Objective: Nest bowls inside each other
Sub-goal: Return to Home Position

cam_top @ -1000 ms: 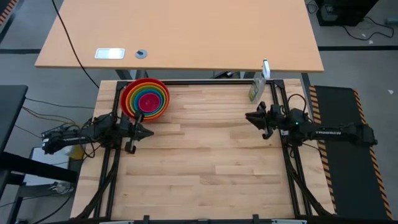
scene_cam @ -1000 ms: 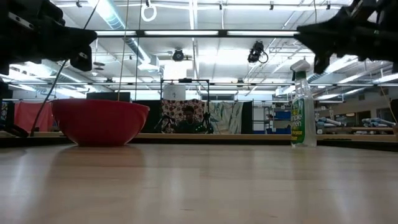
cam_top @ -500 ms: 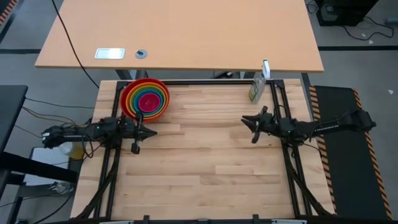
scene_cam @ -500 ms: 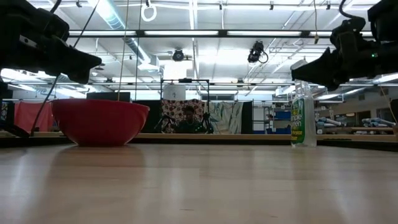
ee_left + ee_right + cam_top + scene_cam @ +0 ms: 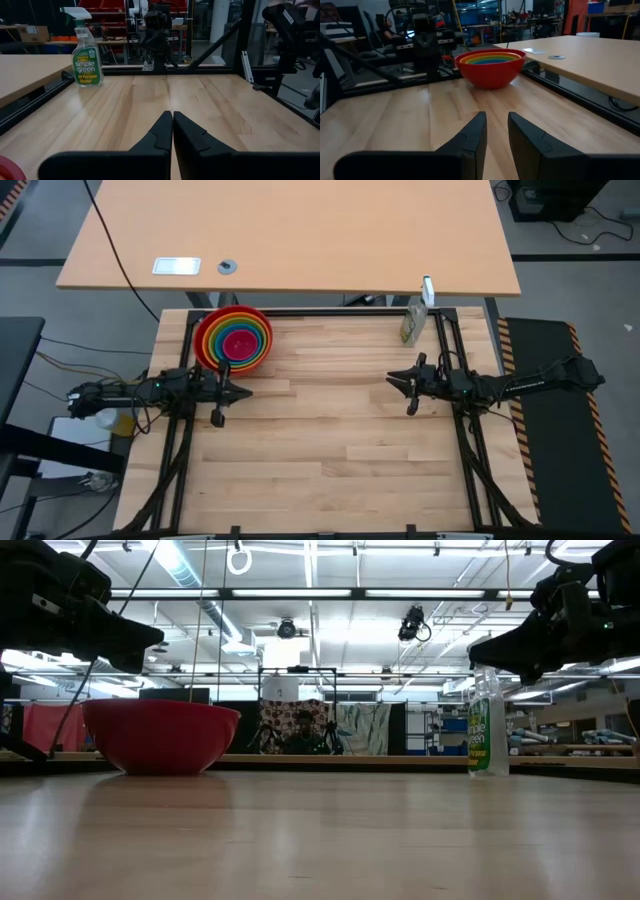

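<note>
The bowls (image 5: 234, 337) stand nested in one stack at the table's far left. The red one (image 5: 160, 735) is outermost and rests by its base on the wood. Orange, green, blue and magenta ones (image 5: 491, 58) sit inside it. My left gripper (image 5: 246, 393) hovers level just on the near side of the stack, pointing toward the table's right, shut and empty (image 5: 172, 114). My right gripper (image 5: 391, 379) hovers level at the right, pointing toward the table's left and the bowls. A narrow gap shows between its fingers (image 5: 497, 116), with nothing in it.
A green spray bottle (image 5: 411, 326) stands at the far right corner. Black frame rails (image 5: 178, 450) run along the table's left and right sides. A larger desk (image 5: 290, 240) lies beyond the far edge. Bare wood (image 5: 320, 440) spreads between the arms and toward the near edge.
Both grippers have sunk a little and levelled out. My right gripper has swung toward the table's middle and rolled upright, and now points straight at the left side. My left gripper has straightened and now points right. The bowls have stayed in place.
</note>
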You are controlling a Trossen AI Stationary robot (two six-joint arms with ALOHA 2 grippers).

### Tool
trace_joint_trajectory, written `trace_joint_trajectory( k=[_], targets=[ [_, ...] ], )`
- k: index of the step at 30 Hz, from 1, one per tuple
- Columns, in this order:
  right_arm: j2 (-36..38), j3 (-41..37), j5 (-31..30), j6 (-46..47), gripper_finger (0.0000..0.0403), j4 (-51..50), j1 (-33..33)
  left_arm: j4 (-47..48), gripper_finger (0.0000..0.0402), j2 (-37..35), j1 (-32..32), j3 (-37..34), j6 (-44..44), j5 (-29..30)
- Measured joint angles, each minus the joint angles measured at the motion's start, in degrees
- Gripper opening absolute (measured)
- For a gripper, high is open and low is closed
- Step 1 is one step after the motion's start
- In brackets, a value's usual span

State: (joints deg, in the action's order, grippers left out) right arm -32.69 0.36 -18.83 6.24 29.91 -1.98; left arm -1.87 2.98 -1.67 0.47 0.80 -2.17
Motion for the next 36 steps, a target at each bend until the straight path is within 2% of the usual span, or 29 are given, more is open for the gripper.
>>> trace_joint_trajectory(
  k=[6, 19, 29, 36],
  targets=[
    [1.1, 0.0, 0.1, 0.0, 0.0087, -0.6, -0.4, 0.0, 0.0018, 0.0, 0.0, 0.0, -0.2, 0.0],
    [14.3, 0.1, 1.6, 0.0, 0.0087, -0.5, -1.2, 0.0, 0.0018, 0.0, 0.0, 0.0, -0.2, 0.0],
    [18.2, 0.0, 1.6, 0.0, 0.0087, -13.9, -1.2, 0.0, 0.0018, 0.0, 0.0, 0.0, -0.1, 0.0],
    [18.7, 0.0, 1.6, 0.0, 0.0087, -12.6, -1.2, 0.0, 0.0018, 0.0, 0.0, 0.0, -0.1, 0.0]
  ],
)
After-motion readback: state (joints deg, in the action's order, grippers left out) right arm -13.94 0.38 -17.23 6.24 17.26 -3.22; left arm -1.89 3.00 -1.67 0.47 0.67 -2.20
